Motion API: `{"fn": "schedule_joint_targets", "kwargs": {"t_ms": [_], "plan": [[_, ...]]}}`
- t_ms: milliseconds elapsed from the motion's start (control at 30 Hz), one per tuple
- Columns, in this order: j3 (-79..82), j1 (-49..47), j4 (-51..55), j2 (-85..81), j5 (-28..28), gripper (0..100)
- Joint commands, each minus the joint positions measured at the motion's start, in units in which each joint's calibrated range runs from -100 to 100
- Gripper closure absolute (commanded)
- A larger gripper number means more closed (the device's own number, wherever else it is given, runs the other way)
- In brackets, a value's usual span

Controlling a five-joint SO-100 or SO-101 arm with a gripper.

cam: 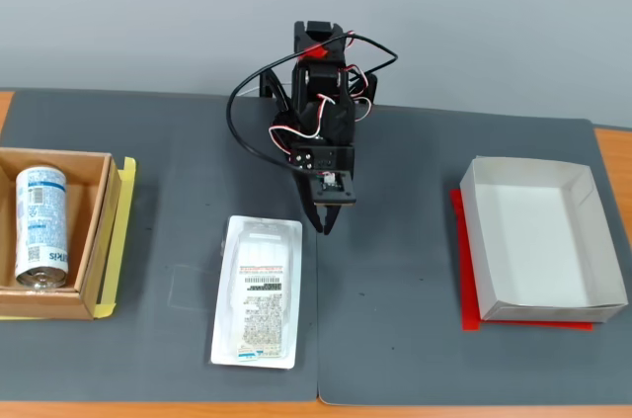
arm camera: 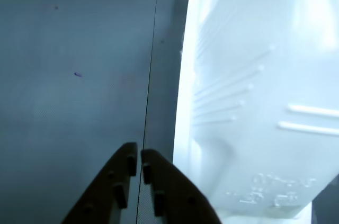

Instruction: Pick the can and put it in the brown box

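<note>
A: Item one, your largest: the dark grey mat [cam: 415, 270], two sheets meeting at a seam. What sits on it?

B: Take the arm [cam: 324, 112] as your landmark, at the mat's rear centre in the fixed view. Well to its right in that view you have the white-grey shallow box [cam: 538, 240], open, red showing beneath it.

A: And to its left?

B: The brown box [cam: 94, 240], at the far left edge, resting on yellow sheet [cam: 120, 240]. Your can [cam: 39, 226] lies on its side inside that box, barcode label up, silver end toward the camera.

A: Next in size?

B: The flat white plastic tray pack [cam: 259, 292], just in front of the arm and slightly left, printed label facing up. In the wrist view it fills the right side [arm camera: 259, 102].

A: Smallest entry?

B: Your gripper [cam: 323, 226], pointing down beside the pack's upper right corner. Its fingers [arm camera: 124, 181] sit nearly together, only a sliver between the tips, holding nothing.
</note>
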Motion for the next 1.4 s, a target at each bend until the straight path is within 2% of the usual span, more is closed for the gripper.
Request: {"fn": "schedule_joint_targets", "kwargs": {"t_ms": [0, 133, 300, 367, 1367], "plan": [[0.91, 0.35, -0.11, -0.76, -0.17, 99], [0.64, 0.35, 1.28, -0.76, -0.17, 99], [-3.52, 0.43, 15.59, -0.84, -1.73, 99], [-3.61, 1.32, 15.68, -0.84, -3.61, 99], [-3.97, 1.41, 15.5, -0.34, -3.4, 99]]}}
